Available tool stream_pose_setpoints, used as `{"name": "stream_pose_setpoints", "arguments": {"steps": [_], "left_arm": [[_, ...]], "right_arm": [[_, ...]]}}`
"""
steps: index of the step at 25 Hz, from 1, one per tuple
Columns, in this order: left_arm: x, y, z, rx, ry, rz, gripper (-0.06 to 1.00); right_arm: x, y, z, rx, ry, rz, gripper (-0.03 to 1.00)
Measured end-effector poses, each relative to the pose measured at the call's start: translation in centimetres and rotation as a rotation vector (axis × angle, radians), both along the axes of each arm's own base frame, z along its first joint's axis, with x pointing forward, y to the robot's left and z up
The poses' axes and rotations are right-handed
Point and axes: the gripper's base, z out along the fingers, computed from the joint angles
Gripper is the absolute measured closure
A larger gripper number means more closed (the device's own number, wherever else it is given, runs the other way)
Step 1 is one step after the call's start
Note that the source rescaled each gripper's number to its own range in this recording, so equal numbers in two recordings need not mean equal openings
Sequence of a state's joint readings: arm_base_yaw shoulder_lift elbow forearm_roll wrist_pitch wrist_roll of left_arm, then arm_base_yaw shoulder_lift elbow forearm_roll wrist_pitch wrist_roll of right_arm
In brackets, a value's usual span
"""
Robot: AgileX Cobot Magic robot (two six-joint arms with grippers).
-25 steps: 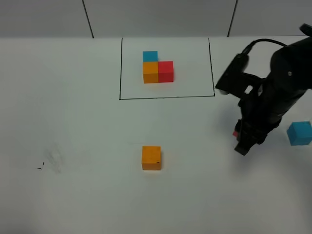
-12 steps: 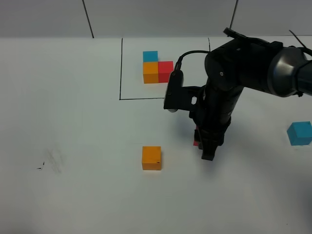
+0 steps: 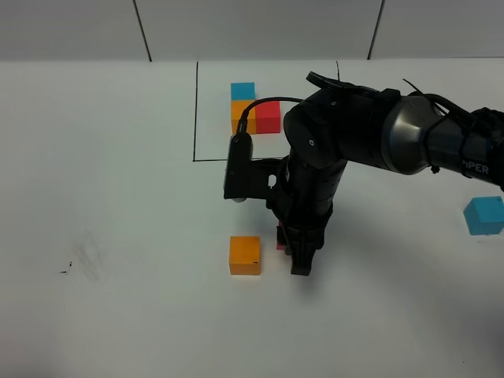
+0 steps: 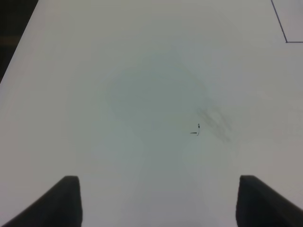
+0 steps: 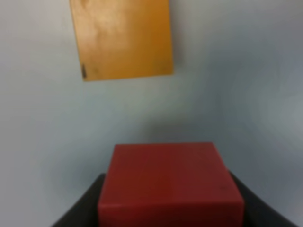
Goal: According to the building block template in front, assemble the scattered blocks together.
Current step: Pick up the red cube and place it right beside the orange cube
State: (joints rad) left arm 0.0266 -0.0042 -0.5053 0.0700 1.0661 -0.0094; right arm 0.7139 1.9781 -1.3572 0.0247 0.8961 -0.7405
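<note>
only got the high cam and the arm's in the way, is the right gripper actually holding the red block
Observer: Yes. The right wrist view shows the red block clamped in the right gripper.
Operator: is it touching the orange one
Observer: No. The orange block lies apart from it, with bare table between them.
Operator: can't see the left gripper at all, what's it doing
Observer: The left gripper is open with nothing in it, over bare table.
</note>
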Motion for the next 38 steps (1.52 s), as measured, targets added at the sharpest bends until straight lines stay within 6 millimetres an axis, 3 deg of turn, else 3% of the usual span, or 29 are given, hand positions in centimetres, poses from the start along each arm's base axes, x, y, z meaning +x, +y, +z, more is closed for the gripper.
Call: {"name": "stream_pose_setpoints", "arguments": {"steps": [10, 19, 38], "left_arm": [[0.0, 0.0, 0.0, 0.000, 0.000, 0.000, 0.27], [0.0, 0.0, 0.0, 0.000, 0.000, 0.000, 0.26], [0.0, 0.0, 0.0, 0.000, 0.000, 0.000, 0.27]], "right_arm": [[-0.9, 1.3, -0.8, -0.001, 0.016, 0.030, 0.54], [-0.7, 1.5, -0.9, 0.025, -0.007, 0.028, 0.54], [0.0, 2.4, -3.5, 0.006, 0.046, 0.012, 0.54]]}}
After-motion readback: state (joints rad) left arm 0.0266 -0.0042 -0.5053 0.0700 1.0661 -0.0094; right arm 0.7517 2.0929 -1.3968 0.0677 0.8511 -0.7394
